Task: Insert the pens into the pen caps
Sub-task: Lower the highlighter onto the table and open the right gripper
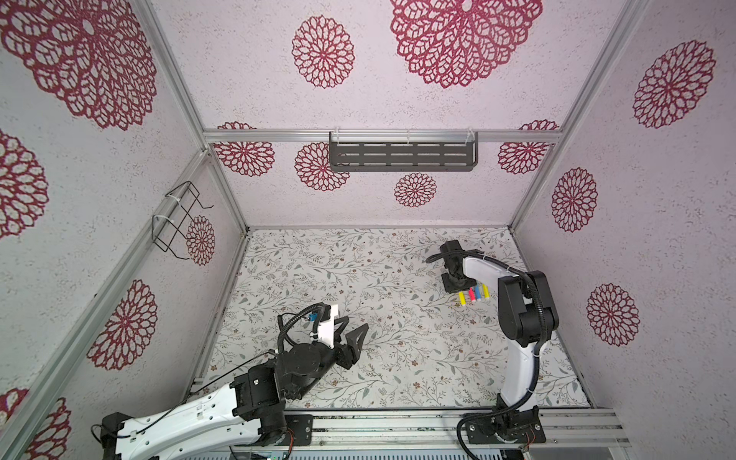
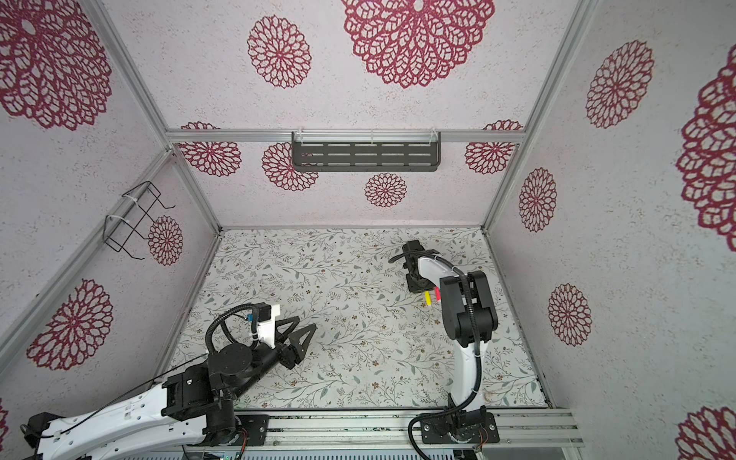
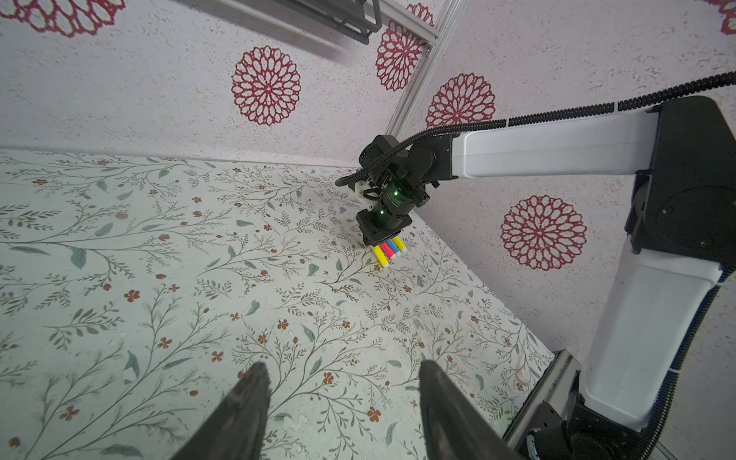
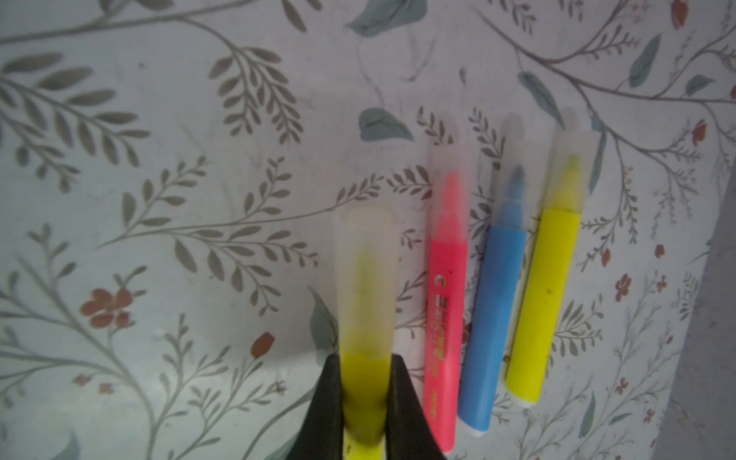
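While your right gripper [image 4: 364, 368] had its jaws closed tight on the barrel of the held pen [image 4: 365, 318], that yellow stick already wore a clear cap [image 4: 366, 247] over its tip. You could not tell from the blur whether the cap was pushed fully home, or whether the pen touched the table [image 4: 159, 159]. Just beside it lay the pink pen [image 4: 444, 318], the blue pen [image 4: 496, 310] and the yellow pen [image 4: 545, 302], side by side and each capped. In a top view these pens [image 1: 474, 295] sat close to the right wall. Your left gripper [image 3: 343, 366] hung with its jaws apart and nothing between them, well apart from the pens, so it could not have steadied anything. I judged the main risk to be a loose cap: had it only been resting on the tip, letting go or tilting might have shed it. The grip also sat near the middle, so any push on the cap could have swung the pen sideways. And with the pink pen so near, a finger spreading outward could have knocked it and set the round barrels rolling
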